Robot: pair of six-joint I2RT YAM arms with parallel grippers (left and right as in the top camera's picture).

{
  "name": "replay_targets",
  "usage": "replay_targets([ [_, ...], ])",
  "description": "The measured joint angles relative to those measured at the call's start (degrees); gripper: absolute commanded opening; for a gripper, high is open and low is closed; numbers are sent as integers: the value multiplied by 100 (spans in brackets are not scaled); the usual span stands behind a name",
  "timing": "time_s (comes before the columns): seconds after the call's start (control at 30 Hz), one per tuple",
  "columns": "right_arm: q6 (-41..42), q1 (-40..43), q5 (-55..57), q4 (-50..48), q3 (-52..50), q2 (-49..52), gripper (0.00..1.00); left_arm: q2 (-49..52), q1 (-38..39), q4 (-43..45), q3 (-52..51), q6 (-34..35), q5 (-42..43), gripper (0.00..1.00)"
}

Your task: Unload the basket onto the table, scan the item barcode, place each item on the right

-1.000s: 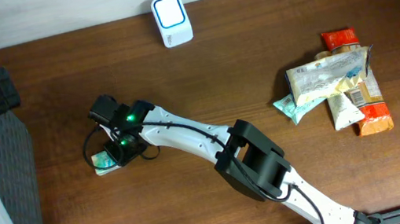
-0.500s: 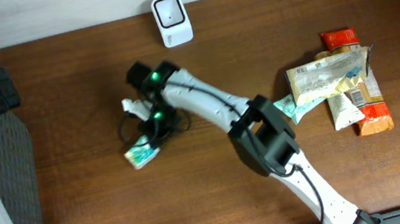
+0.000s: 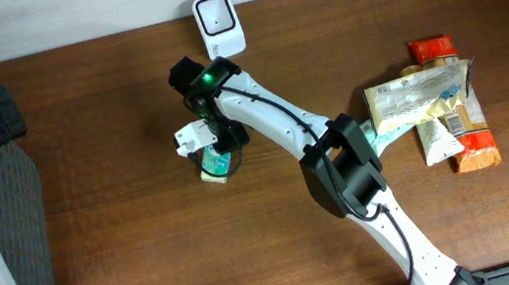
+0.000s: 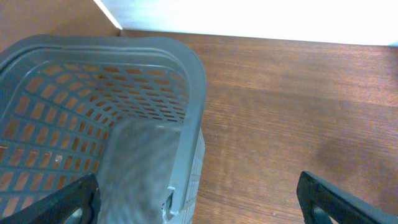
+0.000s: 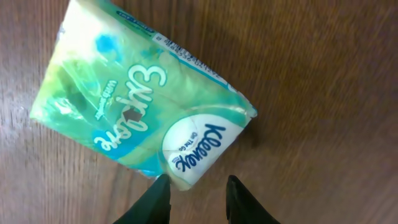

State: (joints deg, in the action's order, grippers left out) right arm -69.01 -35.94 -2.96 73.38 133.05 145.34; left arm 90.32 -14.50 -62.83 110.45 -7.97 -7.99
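**Right claw at Kleenex pack, short of the scanner**

Right claw [image 5: 198, 182]: two dark fingertips [image 5: 158, 199] stand a little apart, bare wood showing between them. One corner of the Kleenex tissue pack [image 5: 137, 99] sits right at the tips. The claw holds the pack.

Pack: soft green and white wrap with a blue band and an oval Kleenex label, printed face toward the wrist camera, hanging askew to the wood grain. No barcode can be made out on this face. It hangs above the desk [image 3: 134, 282].

From overhead, the pack hangs under the right claw, near the white barcode scanner [image 3: 218, 27] at the desk's far edge but apart from it. The scanner's dark window faces up. A pile of snack packets [image 3: 432, 111] lies well apart, to the right.

Left claw [image 4: 198, 180]: fingers wide apart, nothing between them, above the rim of a grey mesh basket [image 4: 186, 81] at the left end of the desk.
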Motion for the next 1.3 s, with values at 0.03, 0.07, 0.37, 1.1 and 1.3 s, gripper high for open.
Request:
replay_targets([
  [0.03, 2, -39, 0, 7, 85, 0, 47, 0, 0, 0, 0, 0, 0, 99],
  [0.07, 103, -94, -33, 2, 203, 0, 42, 0, 0, 0, 0, 0, 2, 99],
  [0.37, 5910, -428, -2035, -835, 629, -83, 4, 0, 0, 2, 0, 0, 2, 99],
  [1.1, 6332, 544, -2343, 1672, 1543, -50, 50, 0, 0, 0, 2, 0, 2, 99],
  [1.3, 6277, 1290, -2304, 1410, 337, -42, 45, 0, 0, -2, 0, 0, 2, 99],
])
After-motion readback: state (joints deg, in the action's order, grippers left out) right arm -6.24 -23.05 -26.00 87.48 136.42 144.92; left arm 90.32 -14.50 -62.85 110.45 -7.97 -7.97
